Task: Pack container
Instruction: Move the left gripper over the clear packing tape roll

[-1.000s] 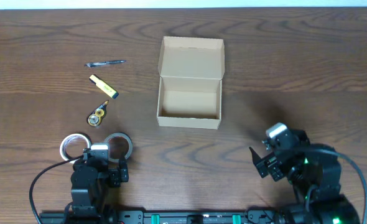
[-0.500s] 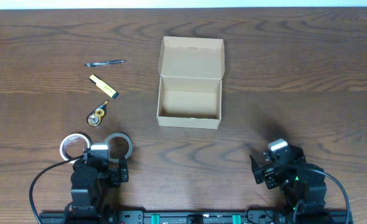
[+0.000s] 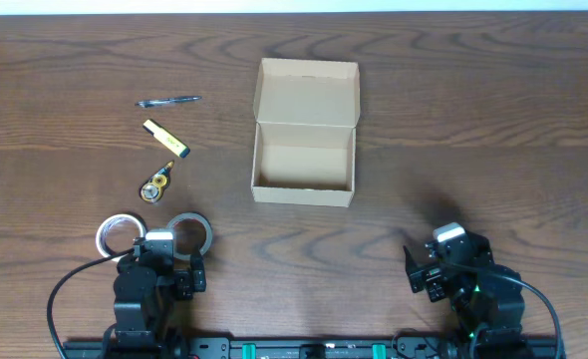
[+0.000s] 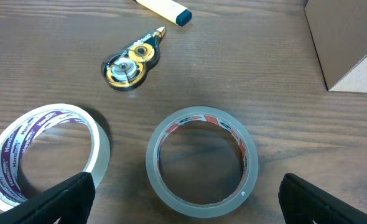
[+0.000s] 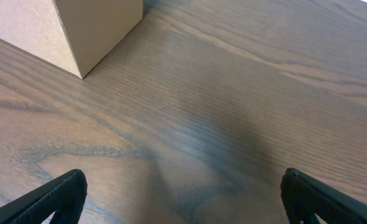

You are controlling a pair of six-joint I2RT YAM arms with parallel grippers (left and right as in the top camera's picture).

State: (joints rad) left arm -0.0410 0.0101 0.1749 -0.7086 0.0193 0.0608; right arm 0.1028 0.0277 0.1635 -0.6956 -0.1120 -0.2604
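The tan cardboard container (image 3: 304, 165) stands open at the table's middle, its flap lid (image 3: 308, 92) folded back. It also shows in the left wrist view (image 4: 351, 43) and in the right wrist view (image 5: 78, 31). A clear tape roll (image 3: 189, 231) (image 4: 201, 160) and a white tape roll (image 3: 118, 233) (image 4: 43, 149) lie just ahead of my left gripper (image 3: 160, 261) (image 4: 186, 202), which is open and empty. A correction tape dispenser (image 3: 156, 184) (image 4: 130, 60), a yellow marker (image 3: 165, 139) (image 4: 163, 9) and a pen (image 3: 169, 101) lie at the left. My right gripper (image 3: 436, 267) (image 5: 183, 196) is open and empty over bare wood.
The wooden table (image 3: 473, 120) reaches a white back edge at the top of the overhead view. Both arm bases sit at the front edge.
My right arm has drawn back toward the front edge and settled there. The left arm and all objects have not moved.
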